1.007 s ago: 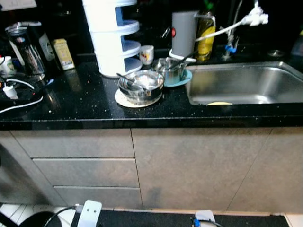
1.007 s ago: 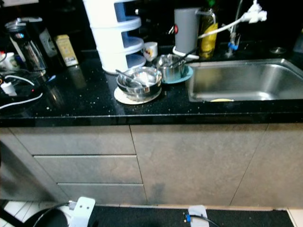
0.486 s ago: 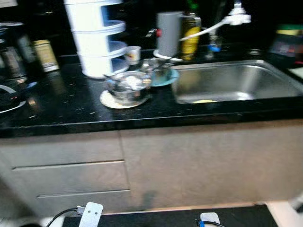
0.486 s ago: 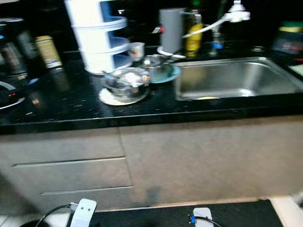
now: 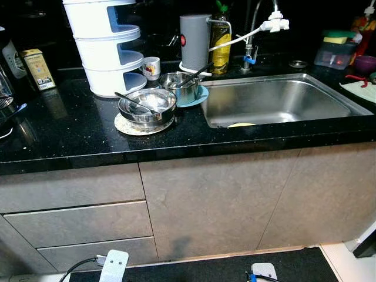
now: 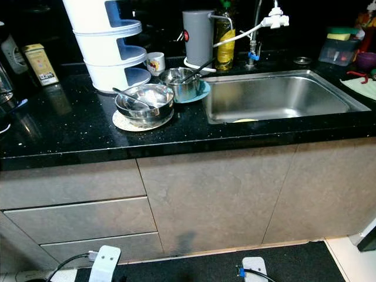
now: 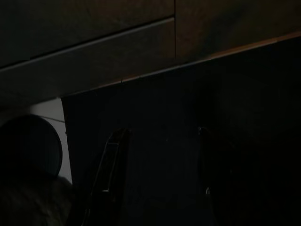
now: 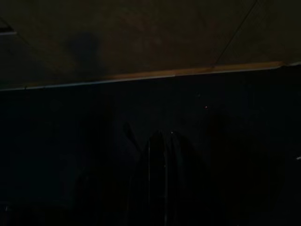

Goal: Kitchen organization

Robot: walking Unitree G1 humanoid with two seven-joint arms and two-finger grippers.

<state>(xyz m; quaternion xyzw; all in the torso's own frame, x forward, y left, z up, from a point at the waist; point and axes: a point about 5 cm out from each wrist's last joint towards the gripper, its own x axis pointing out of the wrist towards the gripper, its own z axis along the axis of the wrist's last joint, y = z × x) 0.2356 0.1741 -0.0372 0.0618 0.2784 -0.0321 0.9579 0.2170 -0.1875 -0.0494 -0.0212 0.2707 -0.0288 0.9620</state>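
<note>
Left eye view: two steel bowls (image 5: 147, 108) are seen stacked on the black counter (image 5: 70, 135) beside the sink (image 5: 276, 100); left gripper (image 7: 160, 183) is hung low with fingers spread, right gripper (image 8: 162, 183) cannot be judged.

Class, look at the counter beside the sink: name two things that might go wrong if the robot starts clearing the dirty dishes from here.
1. The bowl sits stacked on a plate with a spoon sticking out; lifting the bowl carelessly might tip the spoon onto the counter.
2. The pot stands close to the bowl, a cup and the white rack, so a reaching arm could knock a neighbour.
</note>
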